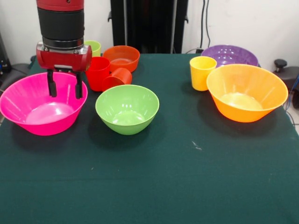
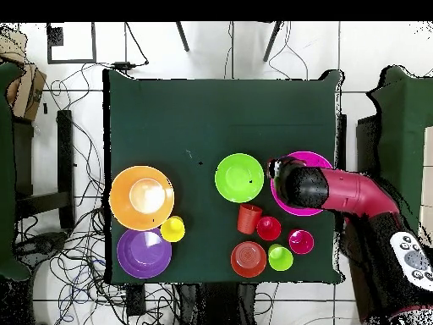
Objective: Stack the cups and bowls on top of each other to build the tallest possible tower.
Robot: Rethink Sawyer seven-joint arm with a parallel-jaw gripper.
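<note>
Over the pink bowl (image 1: 43,103), at the left of the counter (image 1: 154,177), hangs the end effector (image 1: 65,85), its fingers parted above the bowl's right side and gripping nothing. Right of the pink bowl stands the green bowl (image 1: 127,108); behind that, the red cup (image 1: 97,73), an orange cup (image 1: 118,77) on its side, the lime cup (image 1: 94,47) and the small orange-red bowl (image 1: 122,57). Further right come the yellow cup (image 1: 202,72), the purple bowl (image 1: 230,54) and the orange-yellow bowl (image 1: 246,92). No tower stands yet. Bowls: five. Cups: five, the crimson cup (image 2: 300,241) showing only overhead. All look light, stiff and slippery, probably unbreakable; a pinch across the thin rim seems the surest hold
</note>
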